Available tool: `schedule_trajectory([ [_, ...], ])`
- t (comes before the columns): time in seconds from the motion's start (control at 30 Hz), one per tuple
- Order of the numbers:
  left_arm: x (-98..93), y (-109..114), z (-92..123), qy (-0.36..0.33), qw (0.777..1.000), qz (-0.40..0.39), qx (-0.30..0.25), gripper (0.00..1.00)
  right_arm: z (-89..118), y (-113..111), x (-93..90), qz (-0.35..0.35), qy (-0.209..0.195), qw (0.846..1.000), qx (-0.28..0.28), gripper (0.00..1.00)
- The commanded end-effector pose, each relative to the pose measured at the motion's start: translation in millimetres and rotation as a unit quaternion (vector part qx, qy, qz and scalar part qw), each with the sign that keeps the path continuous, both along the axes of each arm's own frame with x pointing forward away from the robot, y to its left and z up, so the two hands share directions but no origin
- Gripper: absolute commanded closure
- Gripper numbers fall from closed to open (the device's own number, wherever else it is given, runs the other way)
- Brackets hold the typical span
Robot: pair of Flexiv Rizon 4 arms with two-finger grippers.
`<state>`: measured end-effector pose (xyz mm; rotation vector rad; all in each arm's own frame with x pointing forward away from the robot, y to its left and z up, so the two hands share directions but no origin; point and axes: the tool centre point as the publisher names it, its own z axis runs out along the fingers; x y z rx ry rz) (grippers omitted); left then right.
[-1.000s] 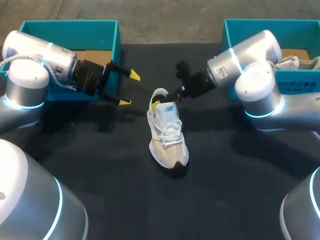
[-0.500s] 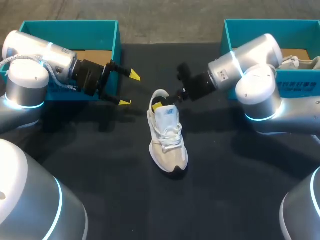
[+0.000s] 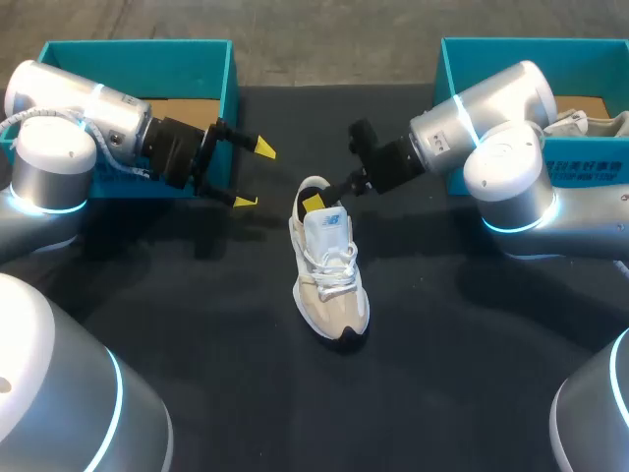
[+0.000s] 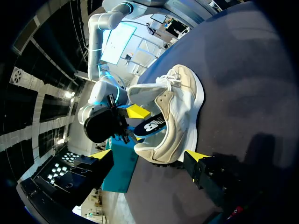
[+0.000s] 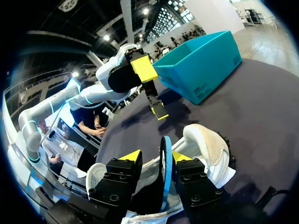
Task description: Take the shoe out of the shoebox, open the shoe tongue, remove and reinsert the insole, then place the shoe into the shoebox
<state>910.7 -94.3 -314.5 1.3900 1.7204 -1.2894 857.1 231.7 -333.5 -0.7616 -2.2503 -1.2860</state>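
A beige and white shoe (image 3: 330, 275) lies on the black table, heel toward the far side. My right gripper (image 3: 319, 200) reaches into its opening. In the right wrist view the blue insole (image 5: 165, 175) stands on edge between the right gripper's (image 5: 156, 156) yellow-tipped fingers; one finger is against it, while a narrow gap shows at the other. My left gripper (image 3: 251, 175) hangs wide open left of the shoe's heel, holding nothing. The left wrist view shows the shoe (image 4: 180, 112) ahead of the left gripper (image 4: 148, 155), with the insole (image 4: 150, 126) lifted out of the heel.
One teal shoebox (image 3: 211, 49) stands at the back left behind my left arm. Another teal box (image 3: 462, 54) at the back right holds a second shoe (image 3: 588, 123). Bare black tabletop lies in front of the shoe.
The right gripper's fingers have drawn closer together around the insole inside the shoe's opening. The shoe has shifted slightly. The left arm has not moved.
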Motion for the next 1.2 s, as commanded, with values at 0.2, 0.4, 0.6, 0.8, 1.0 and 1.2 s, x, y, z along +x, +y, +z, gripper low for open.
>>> schedule_trajectory([
  [0.2, 0.7, -0.2, -1.1, -0.001, 1.0, -0.001, -0.001, 0.0, 4.6, 1.8, 1.0, 0.0, -0.005, 1.0, -0.004, 0.55],
  [0.4, 0.7, -0.2, -1.1, -0.001, 1.0, -0.001, -0.001, 0.0, 7.2, 5.0, 2.2, 0.004, -0.009, 1.0, -0.006, 0.72],
  [0.6, 0.7, -0.2, -1.1, -0.001, 1.0, -0.001, -0.001, 0.0, 7.0, 6.6, 2.1, 0.009, -0.007, 1.0, -0.011, 1.0],
  [0.8, 0.7, -0.2, -1.1, -0.001, 1.0, -0.001, -0.001, 0.0, 2.4, 12.8, 3.1, 0.018, -0.002, 1.0, -0.012, 1.0],
  [1.0, 0.7, -0.2, -1.1, -0.001, 1.0, -0.001, -0.001, 0.0, 0.6, 13.4, 3.0, 0.017, 0.0, 1.0, -0.013, 0.82],
  [1.2, 0.7, -0.2, -1.1, -0.001, 1.0, -0.001, -0.001, 0.0, 7.1, 9.2, 3.4, 0.01, -0.007, 1.0, -0.015, 0.6],
])
